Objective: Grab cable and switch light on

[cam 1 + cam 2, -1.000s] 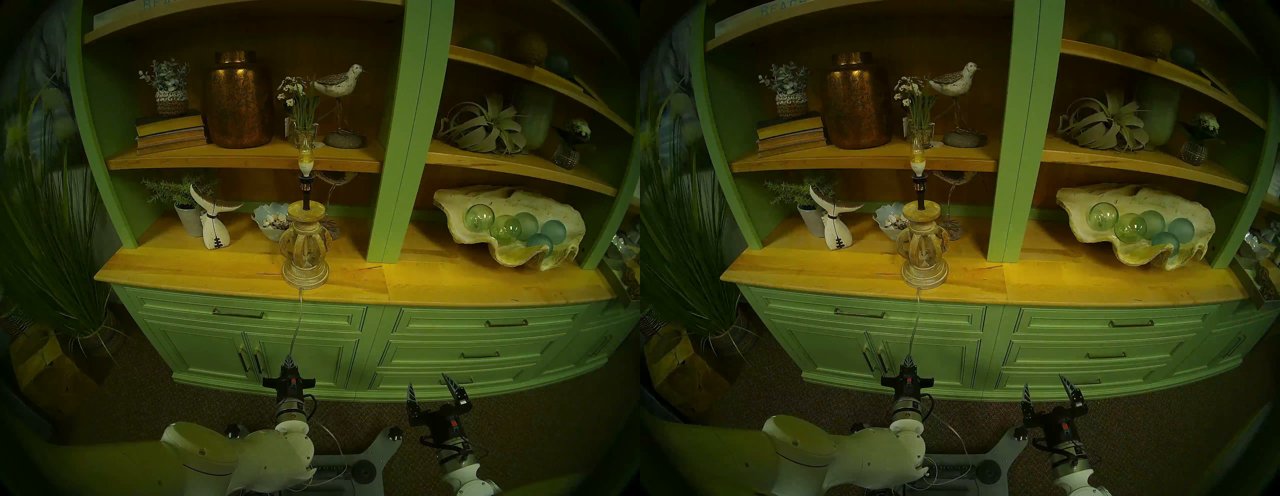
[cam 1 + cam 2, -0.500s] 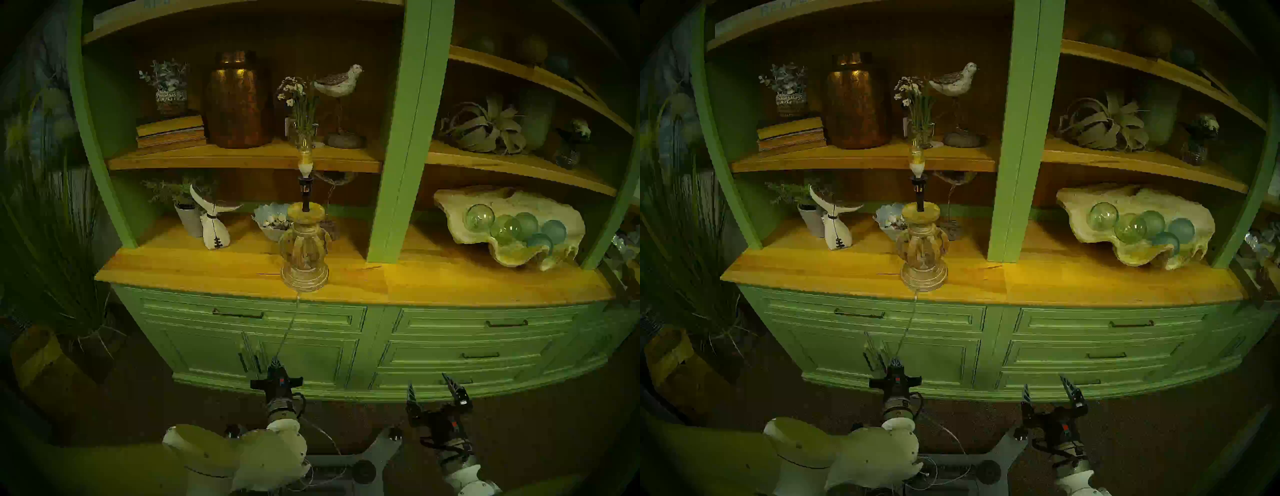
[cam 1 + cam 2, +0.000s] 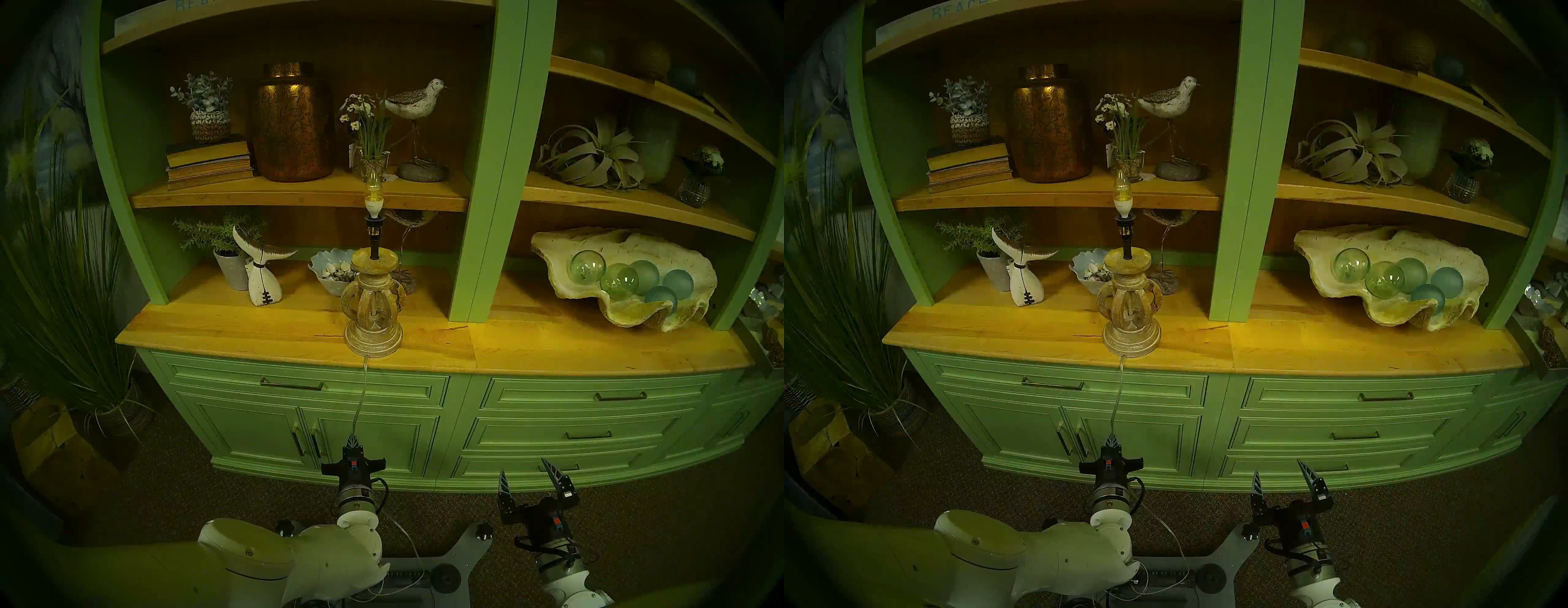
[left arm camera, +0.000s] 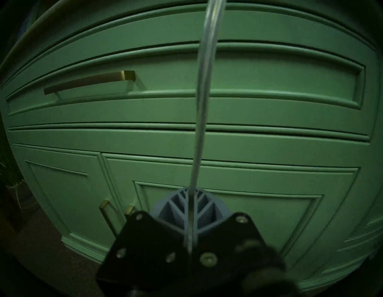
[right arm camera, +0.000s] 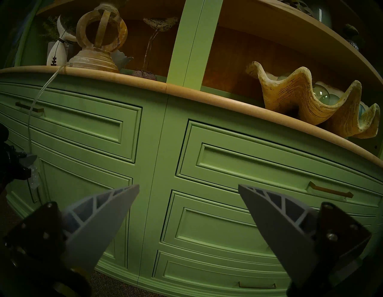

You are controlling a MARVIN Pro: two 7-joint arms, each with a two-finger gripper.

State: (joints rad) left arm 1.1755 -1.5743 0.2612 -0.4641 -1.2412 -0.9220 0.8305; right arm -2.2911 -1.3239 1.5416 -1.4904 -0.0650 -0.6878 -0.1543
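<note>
The left hand is seen low in front of the green cabinet, its two fingers pressed together and clamped on the clear cable. In the left wrist view the cable is caught between the closed fingers and runs straight up out of the top of the view, across a drawer front with a brass handle. From the head views the cable is traced upward from the hand, over the rounded front edge of the wooden bench, to the foot of the lamp base. A further length of cable is noted trailing behind the left wrist toward the robot's metal base; an inline switch block cannot be made out with certainty. The light, a small candle-shaped bulb with a white collar on a thin black stem, is set atop the carved openwork lamp base, which stands near the front edge of the bench. A faint yellow tint is seen in the bulb; whether it is lit cannot be told. The right hand is held well to the right of the left hand, fingers spread wide apart and gripping nothing. In the right wrist view its fingers are pointed at the cabinet drawers, with the large shell bowl above on the bench.
</note>
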